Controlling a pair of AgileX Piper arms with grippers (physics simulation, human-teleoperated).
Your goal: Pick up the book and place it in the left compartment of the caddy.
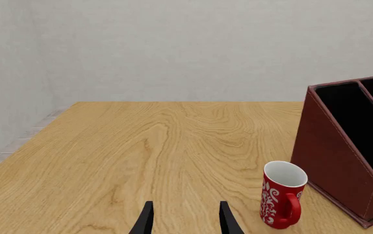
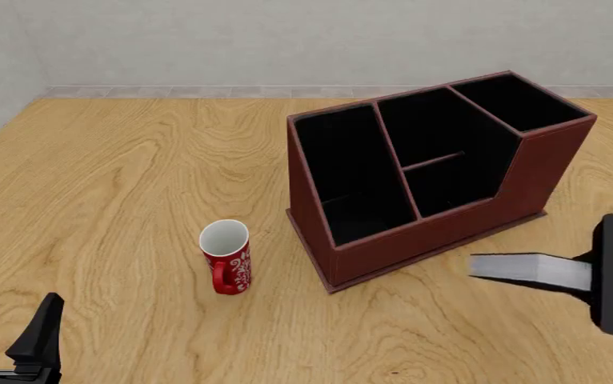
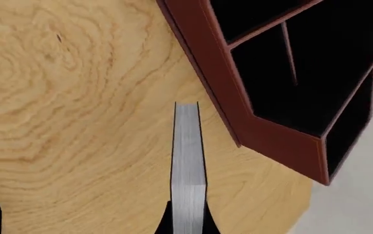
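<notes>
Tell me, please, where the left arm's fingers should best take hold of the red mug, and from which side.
Probably across the mug at its rim, one finger inside and one outside, coming from above. It stands upright with its mouth open and empty. Its handle faces the arms' side of the table, so grip the rim away from it. The left gripper is open.

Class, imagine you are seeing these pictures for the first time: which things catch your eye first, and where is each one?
The big reddish-brown caddy with black compartments stands out, right of the table's middle. Left of its near corner stands a red patterned mug, upright. At the right edge, the right gripper holds the book, white page edges showing, above the table beside the caddy; the left gripper waits open at near left.
</notes>
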